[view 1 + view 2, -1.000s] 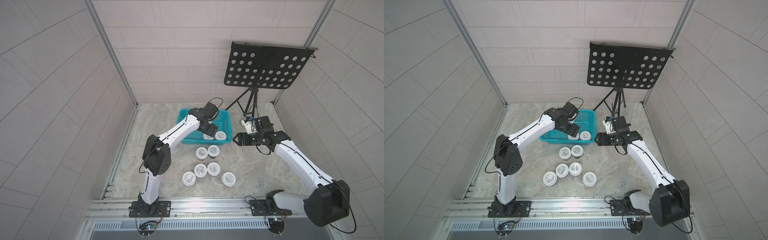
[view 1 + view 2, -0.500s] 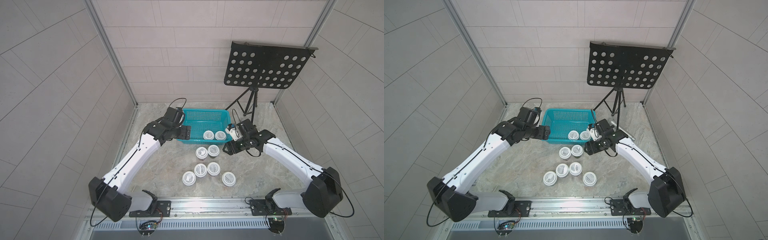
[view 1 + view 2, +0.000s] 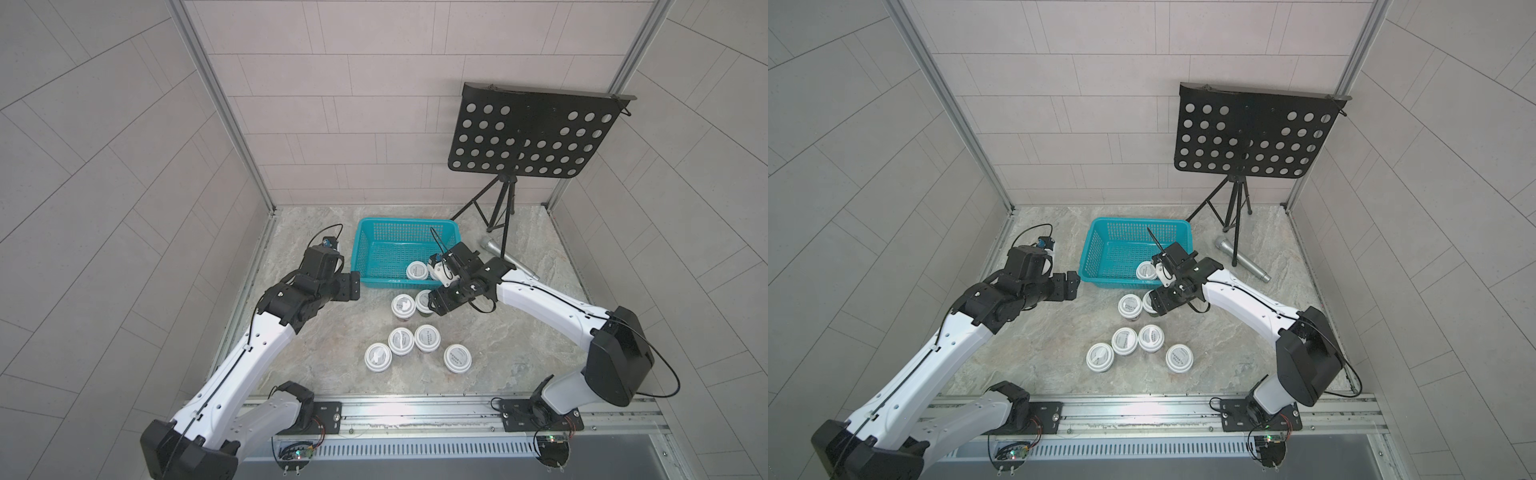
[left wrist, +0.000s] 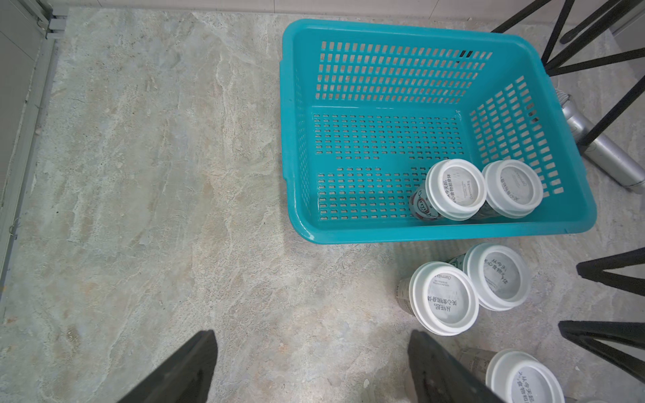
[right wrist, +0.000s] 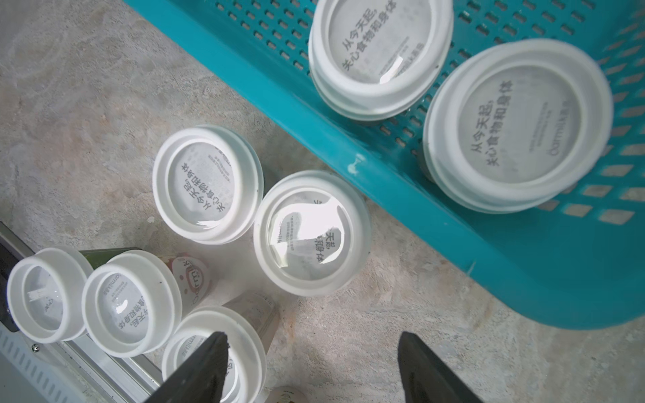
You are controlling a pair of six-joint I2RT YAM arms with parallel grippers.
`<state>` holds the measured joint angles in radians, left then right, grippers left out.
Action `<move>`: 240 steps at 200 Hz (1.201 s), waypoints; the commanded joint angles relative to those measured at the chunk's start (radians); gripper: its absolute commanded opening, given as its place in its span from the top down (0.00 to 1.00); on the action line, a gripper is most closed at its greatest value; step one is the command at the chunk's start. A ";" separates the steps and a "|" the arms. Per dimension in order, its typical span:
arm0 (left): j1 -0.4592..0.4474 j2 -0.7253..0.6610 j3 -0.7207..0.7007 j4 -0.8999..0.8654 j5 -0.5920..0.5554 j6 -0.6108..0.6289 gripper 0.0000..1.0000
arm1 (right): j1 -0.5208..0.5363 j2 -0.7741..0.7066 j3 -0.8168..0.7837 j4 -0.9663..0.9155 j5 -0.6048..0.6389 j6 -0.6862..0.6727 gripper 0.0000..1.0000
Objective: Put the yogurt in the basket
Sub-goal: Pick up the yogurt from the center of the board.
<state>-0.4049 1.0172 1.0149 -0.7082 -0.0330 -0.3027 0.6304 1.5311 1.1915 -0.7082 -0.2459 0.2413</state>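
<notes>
Beside the near left corner of the teal-blue rectangular plastic basket [image 3: 407, 220] with mesh walls, the left gripper [image 4: 312, 349] hangs with its jaws spread wide and nothing between them. A second ago that arm was reaching down inside the basket. It has since swung out and back, and two white-lidded yogurt cups [image 4: 457, 190] stand upright, touching side by side, in the basket's near right corner. That reads as a finished drop-off, so the left arm is free again.

Meanwhile the right gripper [image 5: 312, 349] has come across from the basket's right side. In both top views it now hovers over the right-hand cup of the pair of cups [image 3: 403, 306] standing on the grey marbled tabletop [image 3: 332, 345] just in front of the basket's near wall. Its jaws stand apart and grip nothing.

Four more cups [image 3: 427, 338] sit in a loose cluster nearer the robot and have not moved. The black perforated music stand [image 3: 536, 137] and the silver microphone [image 3: 511, 262] are likewise unmoved.

So two cups are in and six remain on the tabletop. The next pick seems to fall to the right arm. The two lids in the pair touch, so a finger coming down between them could nudge or tip the neighbour.
</notes>
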 commanded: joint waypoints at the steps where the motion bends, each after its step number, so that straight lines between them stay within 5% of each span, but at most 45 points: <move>1: 0.007 -0.002 -0.001 0.010 -0.023 -0.007 0.07 | 0.018 0.032 0.040 -0.019 0.052 0.023 0.19; 240: 0.029 0.019 -0.001 0.010 0.017 0.007 0.08 | 0.063 0.216 0.144 -0.025 0.128 0.057 0.19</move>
<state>-0.3824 1.0351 1.0149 -0.7071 -0.0223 -0.3016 0.6868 1.7245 1.3128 -0.7109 -0.1444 0.2901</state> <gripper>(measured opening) 0.925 0.822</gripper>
